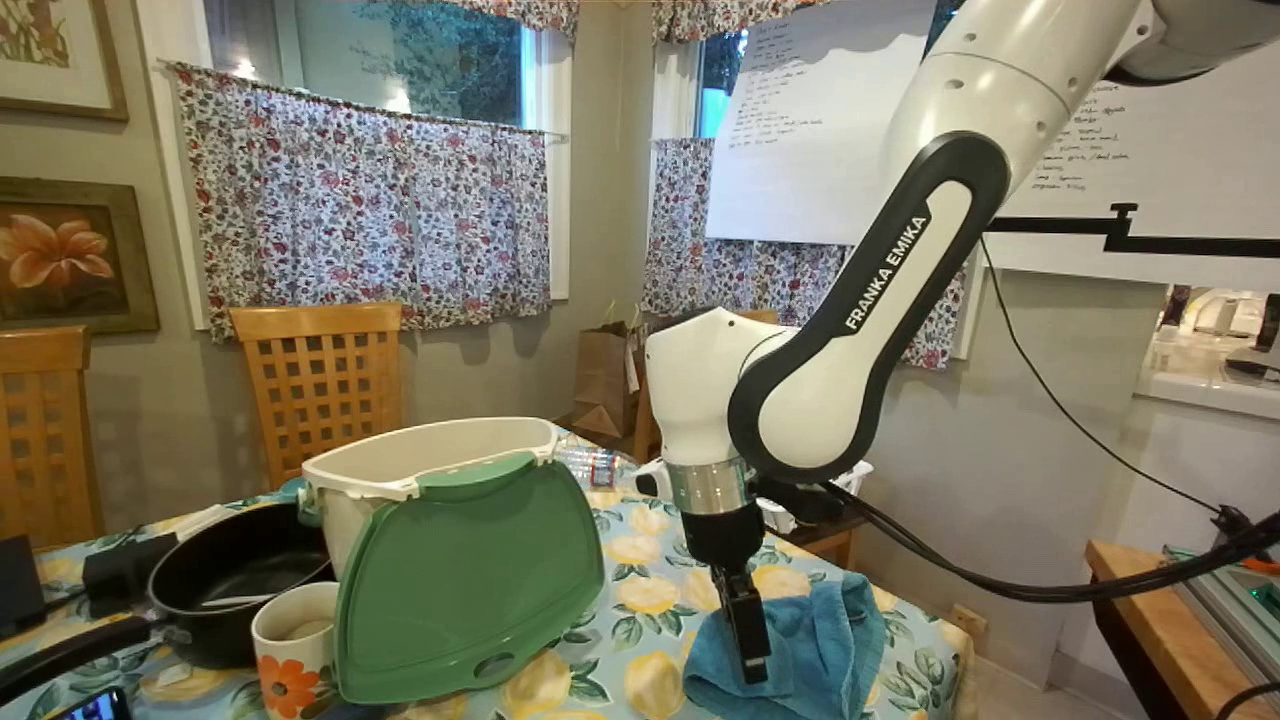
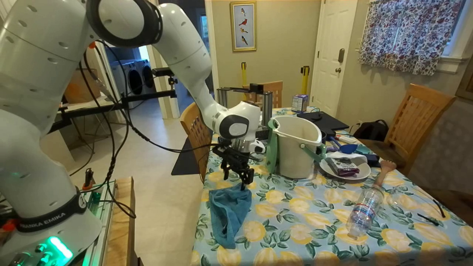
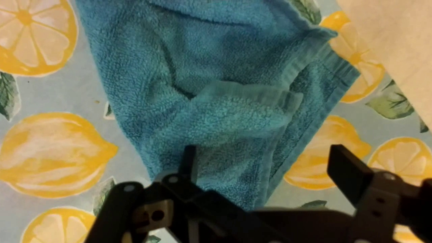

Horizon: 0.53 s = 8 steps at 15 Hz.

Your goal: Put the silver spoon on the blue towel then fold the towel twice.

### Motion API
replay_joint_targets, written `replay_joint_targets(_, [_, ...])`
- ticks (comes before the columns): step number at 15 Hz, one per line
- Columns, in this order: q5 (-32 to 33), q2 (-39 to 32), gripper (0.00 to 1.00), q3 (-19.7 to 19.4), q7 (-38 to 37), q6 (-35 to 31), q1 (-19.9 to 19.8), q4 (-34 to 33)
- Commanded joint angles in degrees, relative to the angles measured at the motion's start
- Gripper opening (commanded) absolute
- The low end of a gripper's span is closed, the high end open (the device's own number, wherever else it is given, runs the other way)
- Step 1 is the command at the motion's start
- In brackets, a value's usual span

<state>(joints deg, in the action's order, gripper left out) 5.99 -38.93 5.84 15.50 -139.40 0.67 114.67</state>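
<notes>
Gripper [image 3: 263,152], black and two-fingered, sits low at the soft teal-blue terry towel [image 3: 219,118], fingers spread well apart. Wrist view from where I stand checks out: one finger over the towel, the other past its edge, above lemon-print tablecloth [image 3: 87,101]. Whether the tips touch anything, can't tell. Towel lies rumpled on the table [image 2: 281,220], near the table's edge, layers overlapping, ribbed hem showing across the middle.

In both exterior views: tall off-white plastic bin [image 2: 297,155], upright, apart from the towel; flat green plastic lid [image 1: 470,580] hangs tilted down its side. White mug with orange flower [image 1: 295,640] just beside the lid; round black pan [image 1: 205,635] next to mug. Also: round white plate [image 2: 365,173], purple packet [image 2: 345,168] on it; clear plastic bottle [image 2: 360,220] on its side, well apart from towel.
</notes>
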Motion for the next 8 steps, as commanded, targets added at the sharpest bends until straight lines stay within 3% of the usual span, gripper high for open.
replay_joint_targets(1, [2.52,-0.69,1.0,-3.63,-8.01,0.0,4.59,0.06])
replay_joint_targets(8, [7.41,-2.54,1.0,-8.9,-19.29,0.73,11.21,-1.25])
